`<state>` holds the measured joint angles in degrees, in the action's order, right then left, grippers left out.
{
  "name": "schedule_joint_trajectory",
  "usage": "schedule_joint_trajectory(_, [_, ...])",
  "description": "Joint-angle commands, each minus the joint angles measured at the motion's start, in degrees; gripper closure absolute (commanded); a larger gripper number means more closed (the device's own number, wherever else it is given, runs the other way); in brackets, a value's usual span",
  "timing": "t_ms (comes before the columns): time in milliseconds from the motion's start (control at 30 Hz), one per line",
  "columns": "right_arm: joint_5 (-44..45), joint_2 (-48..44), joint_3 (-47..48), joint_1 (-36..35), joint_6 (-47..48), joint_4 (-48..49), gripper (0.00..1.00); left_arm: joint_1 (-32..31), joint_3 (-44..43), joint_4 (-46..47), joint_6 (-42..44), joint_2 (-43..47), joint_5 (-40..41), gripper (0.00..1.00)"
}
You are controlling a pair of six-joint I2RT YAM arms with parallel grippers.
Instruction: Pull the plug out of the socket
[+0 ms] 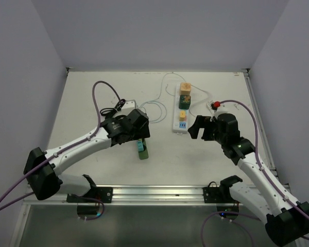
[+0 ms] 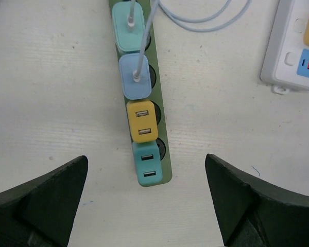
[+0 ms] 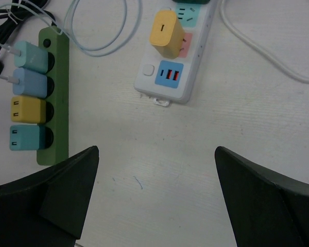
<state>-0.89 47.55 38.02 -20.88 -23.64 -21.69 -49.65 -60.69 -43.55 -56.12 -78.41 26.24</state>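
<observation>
**Green strip, four plugs seated, both grippers spread**

Green plastic forms the long power strip (image 3: pixel 54 149) that lies on the white table (image 1: pixel 92 103), left of centre. Four plugs sit in a row along it, each pressed into its socket. From the far end they are a mint plug (image 2: pixel 127 28) and a light blue plug (image 2: pixel 135 77), each with a thin pale cable (image 2: pixel 195 18) running out of its top. After them come a yellow USB plug (image 2: pixel 142 121) and a teal USB plug (image 2: pixel 148 164), which sits in the last socket at the near end.

The left gripper (image 2: pixel 146 158) hangs over that near end with its jaws spread wide. In the left wrist view the teal USB plug lies midway between the two dark fingers (image 2: pixel 46 195), which stand well to either side and touch neither plug nor strip. How high the gripper hangs above the strip cannot be told.

To the right lies a white power strip (image 3: pixel 165 92) with a blue USB panel at its near end. A yellow plug (image 3: pixel 166 32) is seated just beyond that panel. A white cord (image 3: pixel 257 46) curves across the table on its right.

The right gripper (image 3: pixel 156 149) hovers near the near end of the white strip. Its jaws are also spread wide, with nothing between them.
</observation>
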Motion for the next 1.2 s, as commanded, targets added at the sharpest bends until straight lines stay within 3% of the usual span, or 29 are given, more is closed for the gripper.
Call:
schedule_joint_trajectory(0, [-7.5,0.3,0.5,-0.1,2.7,3.7,0.01,3.5,-3.2,-2.9,8.9,4.5,2.5,0.0])
schedule_joint_trajectory(133, [-10.3,-1.1,-0.8,-2.5,2.9,7.1,0.01,12.2,-5.3,0.9,21.5,5.4,0.2,0.0])
schedule_joint_trajectory(367, [-6.3,0.2,-1.2,-13.3,1.8,10.1,0.01,13.6,-11.2,5.3,30.5,-2.4,-0.4,0.0])
schedule_joint_trajectory(600, [10.6,11.3,5.3,-32.2,3.4,10.8,0.11,14.2,-10.9,11.9,34.2,-6.4,-3.6,0.16])
schedule_joint_trajectory(733, [19.0,19.6,10.6,-41.2,3.6,12.8,0.2,15.5,-8.8,14.4,36.2,-5.9,-4.0,0.18])
schedule_joint_trajectory(833, [23.0,27.3,14.3,-43.9,2.6,14.3,0.23,16.9,-6.6,16.7,36.7,-4.7,-5.1,0.19])
schedule_joint_trajectory(1167, [21.6,45.9,25.6,-45.7,0.4,16.7,0.27,17.9,-3.2,16.6,35.0,4.8,7.8,0.11])
